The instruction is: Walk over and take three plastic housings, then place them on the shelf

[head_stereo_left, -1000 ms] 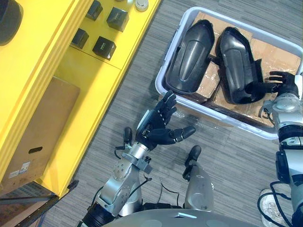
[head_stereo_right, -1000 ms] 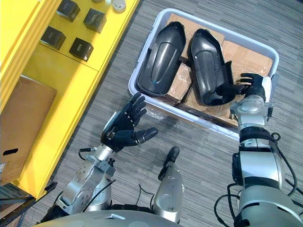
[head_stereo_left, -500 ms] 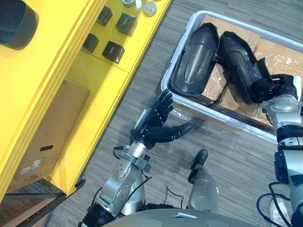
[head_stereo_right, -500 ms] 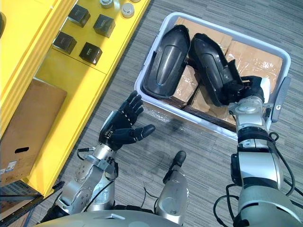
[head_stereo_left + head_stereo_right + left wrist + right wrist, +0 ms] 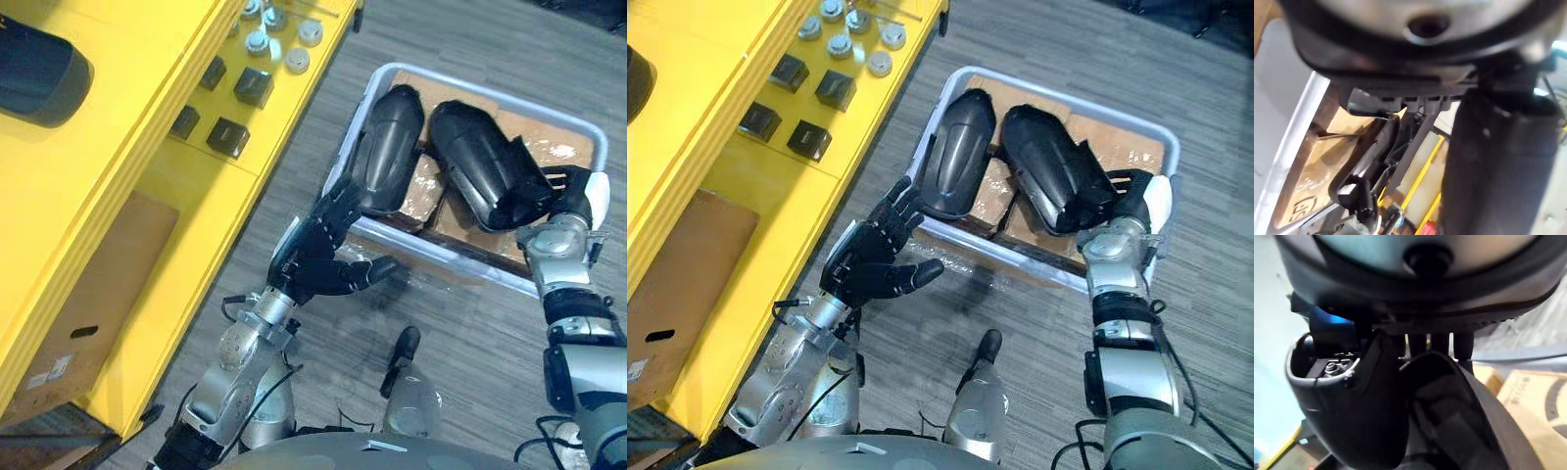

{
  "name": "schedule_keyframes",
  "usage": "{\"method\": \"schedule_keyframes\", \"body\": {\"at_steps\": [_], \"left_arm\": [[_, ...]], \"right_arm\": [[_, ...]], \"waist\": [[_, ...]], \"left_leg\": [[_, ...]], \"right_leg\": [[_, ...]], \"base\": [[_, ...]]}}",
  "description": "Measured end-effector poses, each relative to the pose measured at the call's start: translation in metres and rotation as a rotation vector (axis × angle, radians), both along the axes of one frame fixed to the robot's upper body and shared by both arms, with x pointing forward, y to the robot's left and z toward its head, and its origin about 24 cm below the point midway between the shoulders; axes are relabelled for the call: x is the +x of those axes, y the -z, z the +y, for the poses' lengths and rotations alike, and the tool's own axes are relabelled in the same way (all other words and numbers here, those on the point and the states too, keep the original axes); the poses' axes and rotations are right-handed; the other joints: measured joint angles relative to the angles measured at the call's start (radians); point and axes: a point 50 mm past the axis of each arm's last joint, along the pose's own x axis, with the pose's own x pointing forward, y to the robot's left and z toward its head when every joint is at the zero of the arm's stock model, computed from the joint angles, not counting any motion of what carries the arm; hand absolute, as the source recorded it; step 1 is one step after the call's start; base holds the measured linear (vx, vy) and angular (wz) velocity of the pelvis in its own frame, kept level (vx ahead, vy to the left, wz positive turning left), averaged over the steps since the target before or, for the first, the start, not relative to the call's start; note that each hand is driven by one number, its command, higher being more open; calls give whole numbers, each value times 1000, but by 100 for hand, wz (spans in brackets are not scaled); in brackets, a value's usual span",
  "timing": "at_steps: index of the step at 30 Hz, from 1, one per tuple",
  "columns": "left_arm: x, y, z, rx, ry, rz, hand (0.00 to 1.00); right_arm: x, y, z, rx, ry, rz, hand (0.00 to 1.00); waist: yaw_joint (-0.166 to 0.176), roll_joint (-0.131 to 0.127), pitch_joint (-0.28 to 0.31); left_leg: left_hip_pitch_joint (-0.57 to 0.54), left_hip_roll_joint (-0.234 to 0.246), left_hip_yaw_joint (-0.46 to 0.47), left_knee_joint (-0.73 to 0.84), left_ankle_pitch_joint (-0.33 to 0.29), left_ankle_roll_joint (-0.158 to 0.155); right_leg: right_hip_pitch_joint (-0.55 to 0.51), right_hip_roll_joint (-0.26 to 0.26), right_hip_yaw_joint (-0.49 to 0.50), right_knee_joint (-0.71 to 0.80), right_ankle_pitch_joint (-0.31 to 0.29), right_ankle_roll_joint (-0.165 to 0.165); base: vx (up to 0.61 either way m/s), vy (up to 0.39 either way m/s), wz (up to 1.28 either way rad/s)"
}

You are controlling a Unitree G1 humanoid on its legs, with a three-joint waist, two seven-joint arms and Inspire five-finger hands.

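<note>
Right hand clamped fingers round glossy black plastic housing in right side of white plastic tub, probably for lifting. Left hand, fingers spread, hovered at tub's near-left rim, likely ready to assist.

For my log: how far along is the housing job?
Done: the bin is reached; a dark object, maybe a housing, lies on the yellow shelf. In hand: right hand grips the right housing; left hand open beside the left housing. Left: shelving both.
</note>
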Motion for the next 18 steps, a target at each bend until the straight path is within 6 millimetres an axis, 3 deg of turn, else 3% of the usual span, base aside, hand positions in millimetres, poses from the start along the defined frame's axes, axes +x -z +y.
{"method": "schedule_keyframes", "body": {"at_steps": [6,7,14,18], "left_arm": [[20,3,-6,-22,64,148,100],[23,10,-8,-47,79,221,100],[36,35,-22,-158,92,516,100],[45,45,-24,-196,25,630,100]], "right_arm": [[-3,-11,21,-124,-66,-83,0],[-4,-11,28,-160,-83,-88,0],[-13,4,49,-281,-117,-75,0],[-14,7,62,-298,-134,-100,0]], "waist": [[-39,-14,-59],[-50,-12,-95],[-77,-44,-197],[-94,-63,-211]], "left_leg": [[54,4,50,-1,-2,-2],[60,16,61,-3,-15,-13],[101,39,103,-3,-34,-29],[122,39,117,-2,-41,-31]], "right_leg": [[46,6,18,-26,5,0],[46,18,23,-30,4,-1],[70,45,58,-81,21,-13],[85,46,71,-97,35,-13]], "base": [[52,-25,-13],[-5,-32,-18],[13,-33,-20],[6,-16,-11]]}}
